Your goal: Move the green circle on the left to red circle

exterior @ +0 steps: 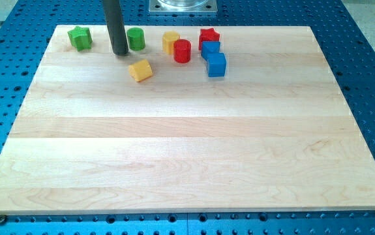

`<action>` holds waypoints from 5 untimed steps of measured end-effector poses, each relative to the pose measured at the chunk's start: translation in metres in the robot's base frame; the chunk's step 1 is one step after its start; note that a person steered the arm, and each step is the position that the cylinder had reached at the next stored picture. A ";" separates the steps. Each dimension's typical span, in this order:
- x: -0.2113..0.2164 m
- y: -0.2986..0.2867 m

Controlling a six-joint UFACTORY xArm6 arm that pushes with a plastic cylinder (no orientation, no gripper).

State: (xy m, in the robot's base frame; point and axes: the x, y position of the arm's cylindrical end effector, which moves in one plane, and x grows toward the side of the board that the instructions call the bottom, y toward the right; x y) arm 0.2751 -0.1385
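Observation:
The green circle (136, 38) stands near the view's top, left of centre. My tip (119, 53) is on the board just left of it, touching or nearly touching its left side. The red circle (182, 50) stands to the right, with a yellow block (170, 42) against its upper left. A green star-like block (80, 38) sits further left, near the board's top left corner.
A yellow block (140, 70) lies just below and right of my tip. A red star (209, 36) and two blue blocks (210, 48) (216, 64) cluster right of the red circle. The wooden board (187, 150) rests on a blue perforated table.

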 end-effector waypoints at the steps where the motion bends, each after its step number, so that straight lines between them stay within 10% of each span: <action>1: 0.000 0.001; 5: -0.060 -0.001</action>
